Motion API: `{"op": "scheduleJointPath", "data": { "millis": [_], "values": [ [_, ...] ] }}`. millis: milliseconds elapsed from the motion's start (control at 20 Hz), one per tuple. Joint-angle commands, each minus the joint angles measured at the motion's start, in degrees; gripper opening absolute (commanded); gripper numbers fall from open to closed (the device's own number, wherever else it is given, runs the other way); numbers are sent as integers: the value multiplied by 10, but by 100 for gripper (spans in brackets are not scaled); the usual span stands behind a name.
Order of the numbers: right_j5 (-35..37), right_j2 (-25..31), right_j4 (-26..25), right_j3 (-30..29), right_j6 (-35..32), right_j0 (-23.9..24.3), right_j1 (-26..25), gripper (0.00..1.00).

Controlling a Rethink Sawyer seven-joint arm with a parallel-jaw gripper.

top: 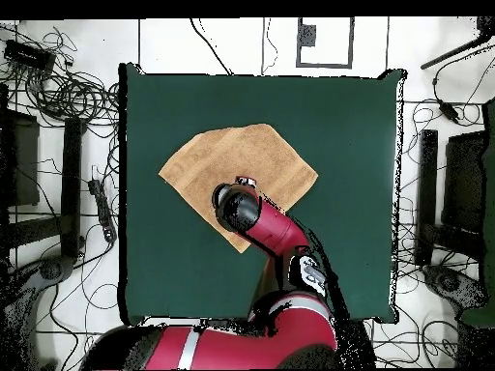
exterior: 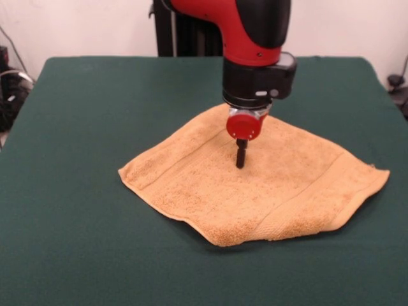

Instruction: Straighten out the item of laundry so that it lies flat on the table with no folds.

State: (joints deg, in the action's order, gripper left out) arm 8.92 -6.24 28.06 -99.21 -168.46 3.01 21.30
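A mustard towel (exterior: 255, 185) lies spread near the middle of a green table (exterior: 76, 191), its corners at about twelve, three, six and nine o'clock. The gripper (exterior: 241, 159) points straight down, fingers drawn narrowly together, tips touching the towel's centre.
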Motion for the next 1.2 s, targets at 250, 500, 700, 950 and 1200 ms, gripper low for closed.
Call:
{"op": "scheduleJointPath", "data": {
  "millis": [250, 500, 700, 950, 1200],
  "values": [
    [-128, 133, -10, -36, -86, 21, -211, 100],
    [-114, 135, -1, -41, -88, 26, -220, 100],
    [-98, 135, -2, -55, -82, 30, -214, 100],
    [-129, 147, -21, -68, -83, 45, -217, 100],
    [-116, 144, -20, -76, -87, 44, -212, 100]
  ]
}}
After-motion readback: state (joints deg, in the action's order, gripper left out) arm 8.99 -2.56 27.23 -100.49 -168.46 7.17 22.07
